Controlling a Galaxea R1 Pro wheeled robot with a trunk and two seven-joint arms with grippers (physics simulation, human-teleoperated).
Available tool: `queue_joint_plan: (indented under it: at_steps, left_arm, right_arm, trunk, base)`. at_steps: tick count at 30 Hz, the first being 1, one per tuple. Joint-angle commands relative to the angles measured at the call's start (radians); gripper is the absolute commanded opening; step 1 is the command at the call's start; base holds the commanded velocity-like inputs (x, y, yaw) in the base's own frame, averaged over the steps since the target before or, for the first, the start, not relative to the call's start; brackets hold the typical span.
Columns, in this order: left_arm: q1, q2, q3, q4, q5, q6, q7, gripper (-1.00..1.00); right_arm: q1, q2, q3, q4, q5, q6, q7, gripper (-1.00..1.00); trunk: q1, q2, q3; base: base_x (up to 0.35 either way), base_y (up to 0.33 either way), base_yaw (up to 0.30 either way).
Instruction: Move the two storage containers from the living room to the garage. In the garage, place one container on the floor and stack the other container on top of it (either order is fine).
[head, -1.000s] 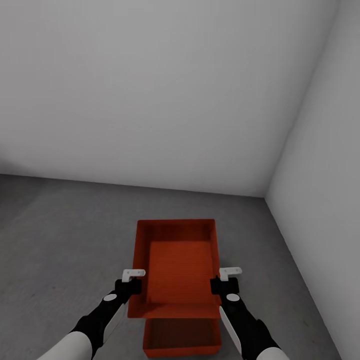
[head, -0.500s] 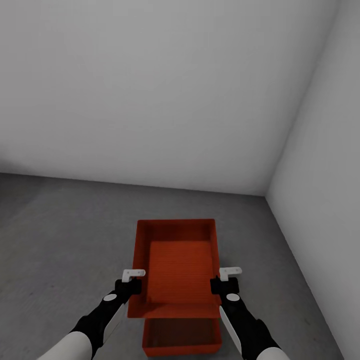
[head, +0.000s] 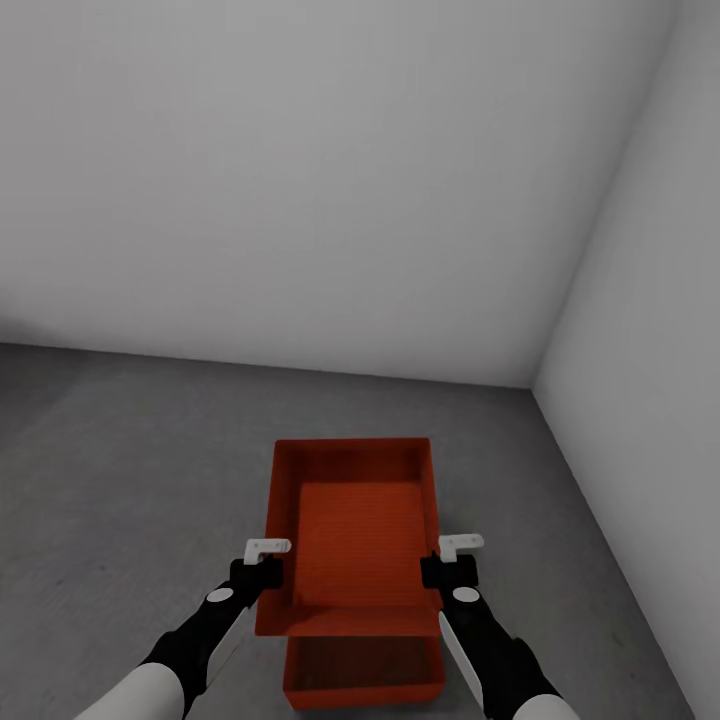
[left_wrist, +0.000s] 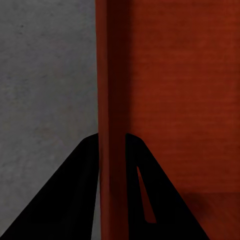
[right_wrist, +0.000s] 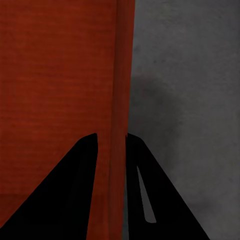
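In the head view I hold one orange-red storage container (head: 352, 535) level above the grey concrete floor (head: 120, 480). My left gripper (head: 268, 572) is shut on its left side wall near the front corner. My right gripper (head: 440, 570) is shut on the right side wall. The second storage container (head: 365, 680) rests on the floor directly beneath, mostly hidden by the held one. The left wrist view shows the left gripper (left_wrist: 111, 137) with the bin wall (left_wrist: 111, 75) clamped between its dark fingers. The right wrist view shows the right gripper (right_wrist: 111, 136) on its wall (right_wrist: 122, 65) the same way.
This is a bare corner of the garage. A plain white back wall (head: 300, 180) stands ahead and a white side wall (head: 650, 350) closes in on the right. Open concrete floor stretches to the left and beyond the bins.
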Motion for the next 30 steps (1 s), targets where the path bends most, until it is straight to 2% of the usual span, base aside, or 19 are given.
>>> queue_joint_plan:
  at_steps: [1, 9, 30]
  left_arm:
    - [0.0, -0.001, -0.047, 0.004, 0.015, -0.002, -0.007, -1.0]
    - [0.0, -0.001, -0.047, 0.005, 0.015, -0.002, -0.007, -1.0]
    - [0.0, -0.001, -0.046, 0.004, 0.015, -0.002, -0.006, -1.0]
  right_arm:
    - [0.0, 0.03, 0.045, -0.012, 0.012, -0.007, 0.002, -1.0]
    - [0.0, 0.03, 0.045, -0.012, 0.012, -0.007, 0.002, -1.0]
    - [0.0, 0.03, 0.045, -0.012, 0.01, -0.006, 0.002, -1.0]
  trunk:
    - [0.004, -0.008, -0.004]
    - [0.034, -0.064, -0.029]
    - [0.034, -0.064, -0.029]
  base:
    - [0.0, 0.0, 0.0]
    - [0.0, 0.0, 0.0]
    - [0.0, 0.0, 0.0]
